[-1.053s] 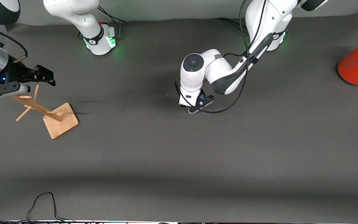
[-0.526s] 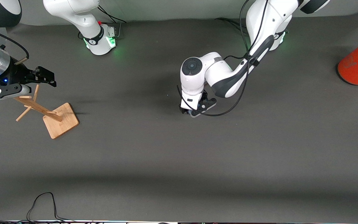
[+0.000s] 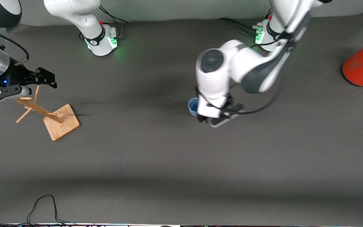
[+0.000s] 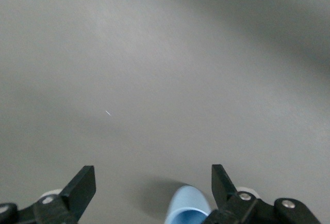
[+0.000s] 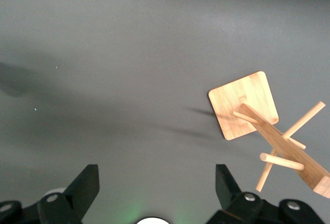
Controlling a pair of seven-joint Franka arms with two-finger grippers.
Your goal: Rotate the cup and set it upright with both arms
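The pale-blue cup (image 3: 193, 106) stands mouth-up on the bench (image 3: 181, 164) near its middle, partly hidden under the left arm's wrist. The left end effector (image 4: 153, 185) hangs above it, fingers spread apart and gripping nothing; in the left wrist view the cup's rim (image 4: 188, 208) sits close to one finger (image 4: 223, 182), not centred in the gap.

Risks: with the cup off-centre, any sideways drift or downward dip of the left arm would probably clip the rim and tip it. The cup looks light, smooth plastic, tapered and handleless, so a small knock could topple or roll it. The bench cover is a dark matte sheet, likely grippy enough to resist sliding but not tipping.

The right end effector (image 5: 157, 188) waits over the wooden rack (image 3: 44, 113) at the right arm's end of the bench, fingers apart, empty. The rack is bamboo, with a square flat base and an angled stem with round pegs; a descent there could catch a peg.

An orange-red cylindrical container (image 3: 362, 64) stands at the left arm's end, well apart from everything.
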